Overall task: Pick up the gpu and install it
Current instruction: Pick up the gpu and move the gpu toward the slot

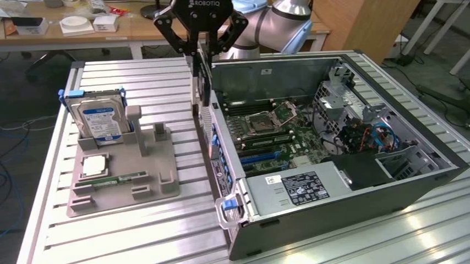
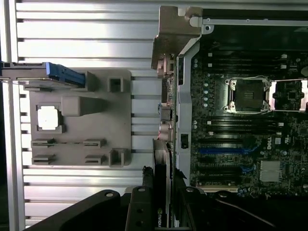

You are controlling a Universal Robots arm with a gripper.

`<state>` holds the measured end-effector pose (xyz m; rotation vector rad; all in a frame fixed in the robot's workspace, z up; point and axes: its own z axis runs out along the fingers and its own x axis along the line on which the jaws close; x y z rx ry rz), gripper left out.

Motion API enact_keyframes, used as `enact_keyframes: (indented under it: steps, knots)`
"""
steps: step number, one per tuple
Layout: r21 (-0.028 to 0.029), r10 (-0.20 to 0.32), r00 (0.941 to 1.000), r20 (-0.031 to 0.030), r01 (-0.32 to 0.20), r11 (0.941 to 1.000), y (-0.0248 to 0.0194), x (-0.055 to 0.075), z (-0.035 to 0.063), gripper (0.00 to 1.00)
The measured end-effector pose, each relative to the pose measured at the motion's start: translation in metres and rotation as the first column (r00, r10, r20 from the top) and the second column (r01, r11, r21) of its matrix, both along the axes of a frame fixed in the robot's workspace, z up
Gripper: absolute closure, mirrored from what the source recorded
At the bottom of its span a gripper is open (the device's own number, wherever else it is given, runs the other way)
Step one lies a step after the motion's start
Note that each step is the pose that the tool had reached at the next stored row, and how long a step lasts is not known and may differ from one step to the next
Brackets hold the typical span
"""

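My gripper [image 1: 200, 50] is shut on the gpu [image 1: 198, 82], a thin black card that hangs upright and edge-on below the fingers, its pale metal bracket lower down. The card sits above the left wall of the open computer case [image 1: 353, 203], at the exterior view's left side of the motherboard [image 1: 276, 129]. In the wrist view the gpu [image 2: 161, 178] runs edge-on between the two black fingers [image 2: 146, 192] of the gripper [image 2: 162, 202], beside the case wall, with the blue expansion slots [image 2: 226, 150] close by.
A grey holder tray [image 1: 147, 181] on the ribbed metal table carries an upright silver hard drive with a blue label [image 1: 99, 121], a square processor chip [image 1: 96, 165] and a green memory stick [image 1: 118, 179]. Inside the case lie a power supply [image 1: 301, 187] and cables [image 1: 382, 135].
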<state>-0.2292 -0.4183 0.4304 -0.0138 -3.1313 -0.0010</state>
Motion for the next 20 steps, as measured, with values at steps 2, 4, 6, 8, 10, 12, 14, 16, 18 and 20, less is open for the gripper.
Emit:
enact_keyframes:
  steps: [2, 4, 6, 8, 10, 12, 14, 16, 18, 20]
  knots:
    - [0.0000, 0.000, 1.0000, 0.0000, 0.000, 1.0000, 0.0000, 0.004, -0.0001, 0.74]
    - [-0.0001, 0.000, 1.0000, 0.0000, 0.000, 1.0000, 0.0000, 0.007, -0.0003, 0.74]
    - [-0.0001, 0.000, 1.0000, 0.0000, 0.000, 1.0000, 0.0000, 0.010, -0.0004, 0.74]
    - [0.0000, 0.000, 1.0000, 0.0001, 0.000, 1.0000, 0.0000, 0.014, -0.0006, 0.74]
    - [0.0000, 0.000, 1.0000, 0.0001, 0.000, 1.0000, 0.0000, 0.017, -0.0008, 0.74]
    - [0.0001, 0.000, 1.0000, 0.0001, 0.000, 1.0000, 0.0000, 0.020, -0.0009, 0.74]
    - [0.0001, 0.000, 1.0000, 0.0001, 0.000, 1.0000, 0.0000, 0.024, -0.0011, 0.74]
    - [0.0000, 0.000, 1.0000, 0.0000, 0.000, 1.0000, 0.0000, 0.027, -0.0012, 0.74]
    - [0.0000, 0.000, 1.0000, 0.0000, 0.000, 1.0000, 0.0000, 0.030, -0.0014, 0.74]
    - [-0.0001, 0.000, 1.0000, 0.0000, 0.000, 1.0000, 0.0000, 0.033, -0.0015, 0.74]
